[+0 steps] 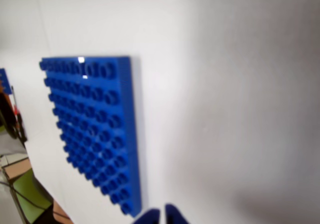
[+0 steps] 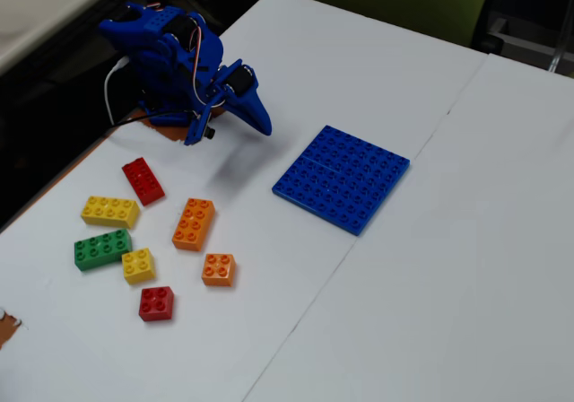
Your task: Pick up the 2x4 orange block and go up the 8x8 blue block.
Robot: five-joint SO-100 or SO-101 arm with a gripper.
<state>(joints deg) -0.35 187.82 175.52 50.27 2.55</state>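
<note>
The 2x4 orange block (image 2: 194,223) lies flat on the white table, left of centre in the fixed view, and nothing touches it. To its right lies the 8x8 blue block (image 2: 342,177), flat and bare; the wrist view shows it too (image 1: 92,124), filling the left half. My gripper (image 2: 263,124) hangs off the folded blue arm at the back left, above the table between the two and apart from both. Its fingers are together and hold nothing. In the wrist view only the two blue tips of the gripper (image 1: 162,218) show at the bottom edge. The orange block is out of the wrist view.
Loose bricks surround the orange block: a red 2x4 (image 2: 143,180), a yellow 2x4 (image 2: 109,211), a green 2x4 (image 2: 102,249), a yellow 2x2 (image 2: 138,265), an orange 2x2 (image 2: 218,269) and a red 2x2 (image 2: 156,303). The table's left edge runs close behind the arm base (image 2: 170,128).
</note>
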